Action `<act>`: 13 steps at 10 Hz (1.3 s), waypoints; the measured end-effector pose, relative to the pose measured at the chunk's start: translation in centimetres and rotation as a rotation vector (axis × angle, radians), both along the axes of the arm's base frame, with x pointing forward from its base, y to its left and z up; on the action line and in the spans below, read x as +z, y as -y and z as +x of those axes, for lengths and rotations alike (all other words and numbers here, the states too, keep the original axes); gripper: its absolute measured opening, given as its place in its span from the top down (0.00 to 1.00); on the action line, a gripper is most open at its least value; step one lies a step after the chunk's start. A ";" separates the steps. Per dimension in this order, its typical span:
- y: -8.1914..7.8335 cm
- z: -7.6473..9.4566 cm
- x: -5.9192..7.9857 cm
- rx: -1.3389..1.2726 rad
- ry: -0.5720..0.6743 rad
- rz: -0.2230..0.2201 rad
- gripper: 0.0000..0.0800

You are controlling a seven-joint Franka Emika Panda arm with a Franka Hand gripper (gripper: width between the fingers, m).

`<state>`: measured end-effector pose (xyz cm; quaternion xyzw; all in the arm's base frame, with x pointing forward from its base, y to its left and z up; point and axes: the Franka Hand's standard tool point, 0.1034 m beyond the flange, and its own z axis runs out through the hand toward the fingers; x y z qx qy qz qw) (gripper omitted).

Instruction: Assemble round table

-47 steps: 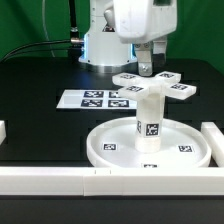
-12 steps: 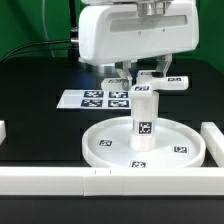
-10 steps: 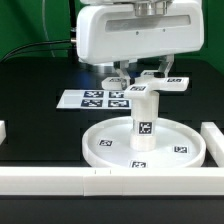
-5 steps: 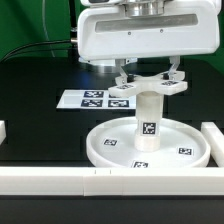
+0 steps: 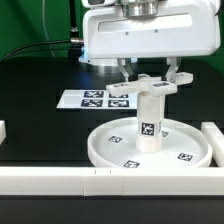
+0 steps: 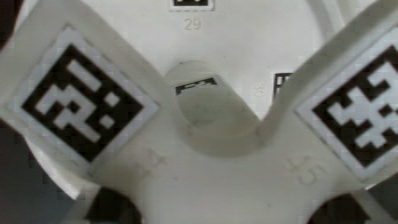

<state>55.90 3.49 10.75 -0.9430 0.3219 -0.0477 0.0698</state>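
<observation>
While 1 pincer clamps 1 cross-shaped piece right above 1 cylinder post, post stands upright in 1 rimmed disc on table.

The large white rimmed disc lies flat on the black bench, with small square black-and-white tags on its floor. The short cylinder post stands upright from its centre, with a tag on the side facing the exterior view. The flat cross-shaped piece is off the bench, held roughly level between the fingers directly over the post's top. Whether the two touch cannot be told. In the wrist view its tagged arms spread to either side of the post's round top
</observation>
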 end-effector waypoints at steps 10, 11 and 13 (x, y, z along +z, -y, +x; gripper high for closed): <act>-0.1 -0.2 0.0 -0.824 -0.084 0.205 0.44; -0.2 -0.1 0.1 -0.816 -0.082 0.204 0.44; -0.7 -0.4 1.6 -0.772 -0.115 0.213 0.21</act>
